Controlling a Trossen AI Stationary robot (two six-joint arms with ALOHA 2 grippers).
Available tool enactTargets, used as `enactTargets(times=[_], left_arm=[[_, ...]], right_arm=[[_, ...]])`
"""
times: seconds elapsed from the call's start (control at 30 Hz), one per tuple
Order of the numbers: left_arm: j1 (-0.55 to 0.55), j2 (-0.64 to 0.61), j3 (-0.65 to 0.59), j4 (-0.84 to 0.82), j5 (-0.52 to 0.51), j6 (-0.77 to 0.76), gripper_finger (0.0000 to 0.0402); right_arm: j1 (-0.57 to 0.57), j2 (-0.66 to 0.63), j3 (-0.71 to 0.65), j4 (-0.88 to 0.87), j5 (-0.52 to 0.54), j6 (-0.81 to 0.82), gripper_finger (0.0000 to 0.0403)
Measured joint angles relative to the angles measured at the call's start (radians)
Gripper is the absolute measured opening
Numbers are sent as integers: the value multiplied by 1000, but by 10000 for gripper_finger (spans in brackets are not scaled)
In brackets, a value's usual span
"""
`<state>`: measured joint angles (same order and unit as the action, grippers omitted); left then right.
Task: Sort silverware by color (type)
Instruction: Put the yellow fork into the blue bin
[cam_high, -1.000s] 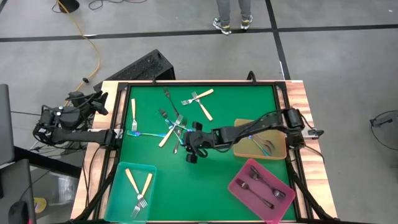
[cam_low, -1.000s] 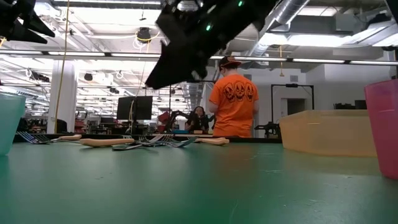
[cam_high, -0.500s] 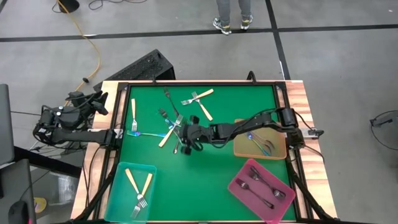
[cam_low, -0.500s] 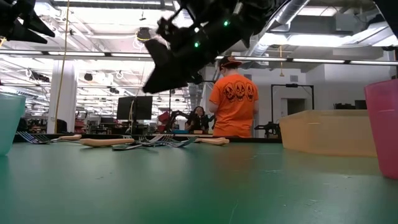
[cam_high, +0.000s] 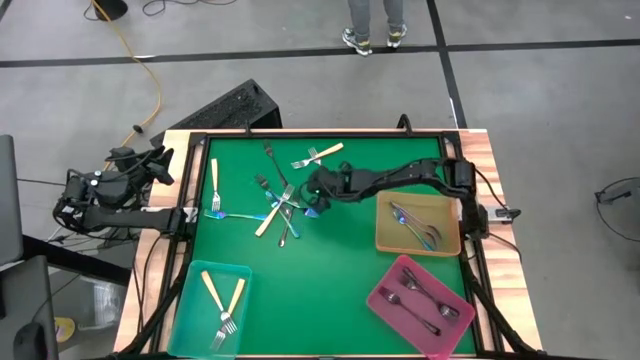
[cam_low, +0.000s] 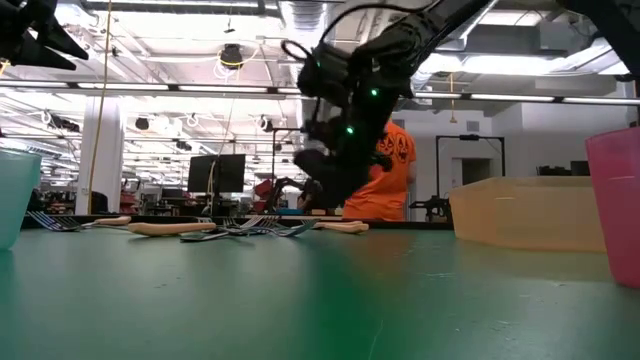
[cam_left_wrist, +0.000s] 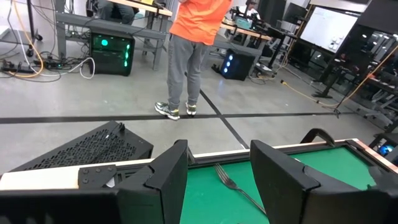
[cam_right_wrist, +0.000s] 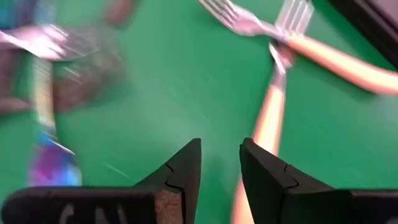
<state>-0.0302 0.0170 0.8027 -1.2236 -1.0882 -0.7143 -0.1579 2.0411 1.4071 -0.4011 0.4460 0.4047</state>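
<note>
Two claws empty and parted: right claw (cam_high: 312, 186) over the fork cluster (cam_high: 278, 205) mid-mat, left claw (cam_left_wrist: 217, 180) off-table.

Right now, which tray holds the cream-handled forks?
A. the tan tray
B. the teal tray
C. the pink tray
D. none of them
B: in the high view two cream-handled forks lie crossed in the teal tray at the table's near left corner; the tan tray holds rainbow-blue forks and the pink tray dark forks.

no readable text, labels or numbers anywhere
</note>
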Motion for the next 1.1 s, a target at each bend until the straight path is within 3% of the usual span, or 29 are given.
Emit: enactTargets(times=[0.27,0.37,0.47,0.73,1.1], left_arm=[[0,0,0,0,0,0,158],[0,0,0,0,0,0,158],[0,0,0,0,0,0,158],[0,0,0,0,0,0,158],[0,0,0,0,0,0,158]], right_arm=[[-73,0,0,-71,-9,-32,133],[-101,0,0,-78,-96,-31,140],[-120,8,0,-73,-155,-43,161],[-139,8,-1,-66,-156,-49,229],[-138,7,-105,96,-157,-63,222]])
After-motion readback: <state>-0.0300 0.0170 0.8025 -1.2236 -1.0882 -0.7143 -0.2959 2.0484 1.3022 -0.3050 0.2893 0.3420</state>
